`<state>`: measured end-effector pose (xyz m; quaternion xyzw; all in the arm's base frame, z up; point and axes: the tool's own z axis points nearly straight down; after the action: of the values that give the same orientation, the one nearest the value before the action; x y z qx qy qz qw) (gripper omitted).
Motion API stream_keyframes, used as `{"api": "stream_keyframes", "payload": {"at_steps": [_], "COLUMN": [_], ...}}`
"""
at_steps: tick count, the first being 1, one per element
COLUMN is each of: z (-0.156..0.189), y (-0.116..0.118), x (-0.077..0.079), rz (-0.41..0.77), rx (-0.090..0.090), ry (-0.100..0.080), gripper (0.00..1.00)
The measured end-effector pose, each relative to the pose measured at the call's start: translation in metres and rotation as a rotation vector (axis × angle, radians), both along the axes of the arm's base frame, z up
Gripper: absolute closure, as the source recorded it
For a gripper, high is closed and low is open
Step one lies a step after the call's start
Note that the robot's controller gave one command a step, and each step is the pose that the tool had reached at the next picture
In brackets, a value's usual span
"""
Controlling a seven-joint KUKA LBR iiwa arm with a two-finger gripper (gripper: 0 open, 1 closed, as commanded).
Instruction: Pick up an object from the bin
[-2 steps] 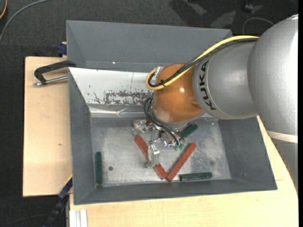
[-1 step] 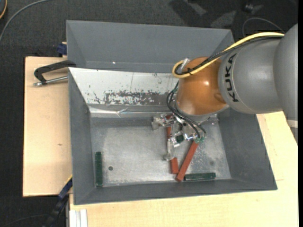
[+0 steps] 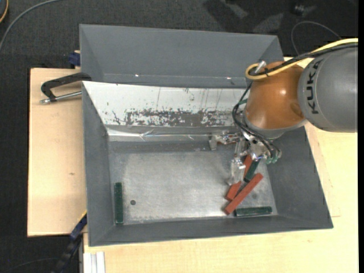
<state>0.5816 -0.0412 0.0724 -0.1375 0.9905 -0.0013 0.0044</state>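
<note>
Our tool (image 3: pixel 251 161) hangs low over the right part of the bin (image 3: pixel 170 56), under the arm's orange cover (image 3: pixel 273 98), and we cannot tell whether it is open or closed. Sweeping from the left, we see a dark green stick (image 3: pixel 118 202) lying alone along the left wall. Bare floor comes next, and then two red sticks (image 3: pixel 243 191) lying slantwise together just beneath the tool, with a second green stick (image 3: pixel 253 211) just beside their lower ends by the near wall. We judge the red sticks light, stiff and rather smooth. Taking one across its narrow width near the middle, clear of its neighbour, looks safest to us.
</note>
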Motion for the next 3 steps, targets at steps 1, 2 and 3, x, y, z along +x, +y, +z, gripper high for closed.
{"api": "stream_keyframes", "payload": {"at_steps": [1, 2, 3], "z": [0.004, -0.002, -0.001], "y": [-0.11, -0.066, -0.082], "x": [-0.029, -0.056, -0.077], "rz": [0.005, -0.037, 0.536], "rx": [-0.003, 0.004, -0.001], "ry": [0.004, 0.009, 0.002], "gripper": [0.0, 0.0, 0.0]}}
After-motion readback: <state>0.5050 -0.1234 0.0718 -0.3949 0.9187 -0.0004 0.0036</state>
